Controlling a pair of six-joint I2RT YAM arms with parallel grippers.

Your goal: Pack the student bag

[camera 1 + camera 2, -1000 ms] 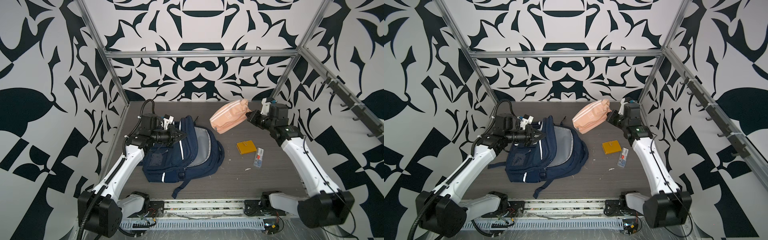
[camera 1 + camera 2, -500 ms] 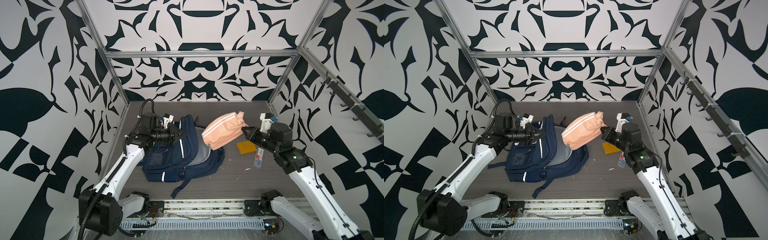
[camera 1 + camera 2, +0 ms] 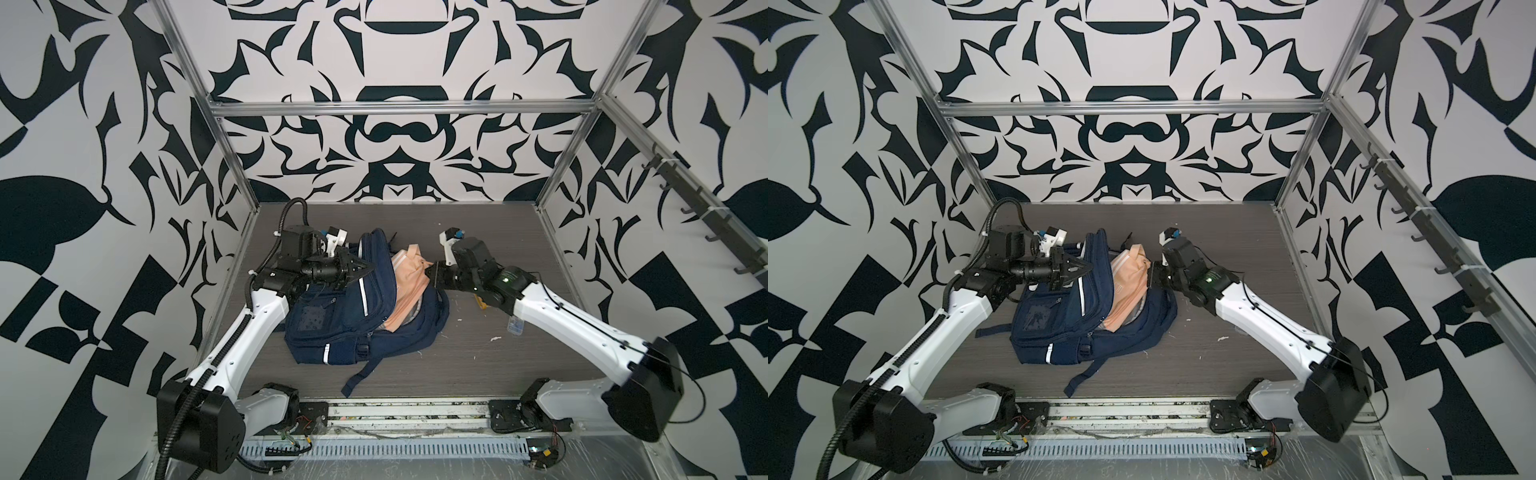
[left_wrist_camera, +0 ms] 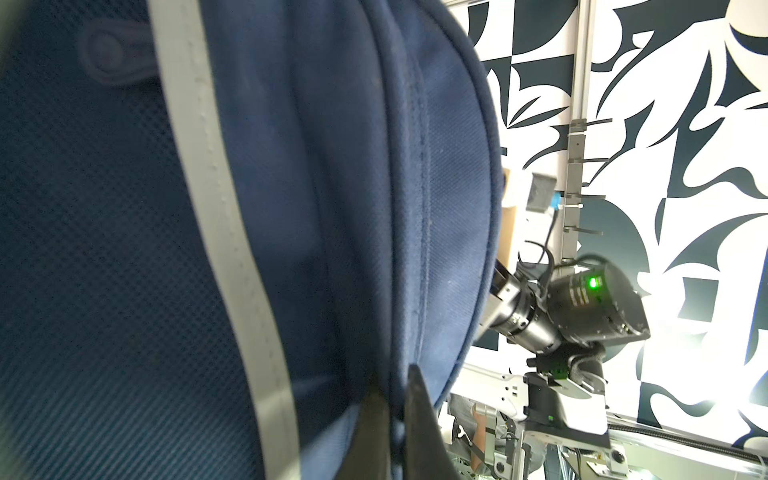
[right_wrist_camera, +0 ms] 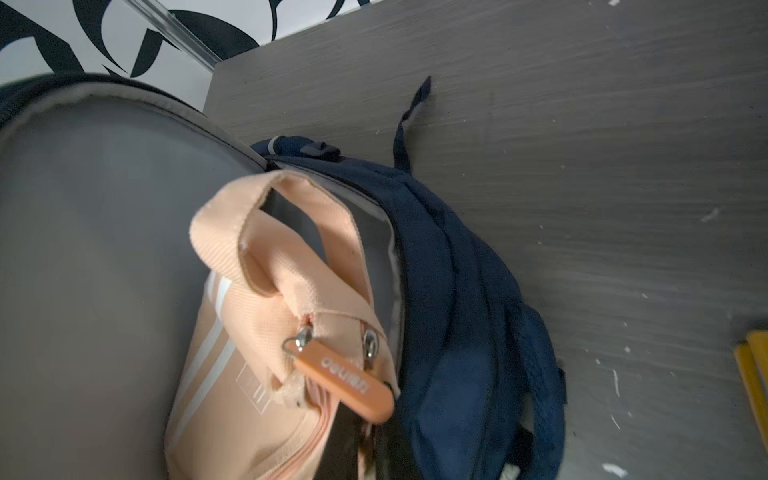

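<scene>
Left jaws pinch bag flap up; right jaws clamp pouch, half in. If you let go now it may slide out, or the flap drops on it.

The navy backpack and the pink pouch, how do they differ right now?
The student bag is navy; the pencil pouch is peach-pink. The student bag is far larger than the pencil pouch. The student bag lies on the table, main compartment open; the pencil pouch tilts partly inside it. The left pincer grips the student bag's flap, the right pincer the pencil pouch. Both are fabric with white stripes.
</scene>
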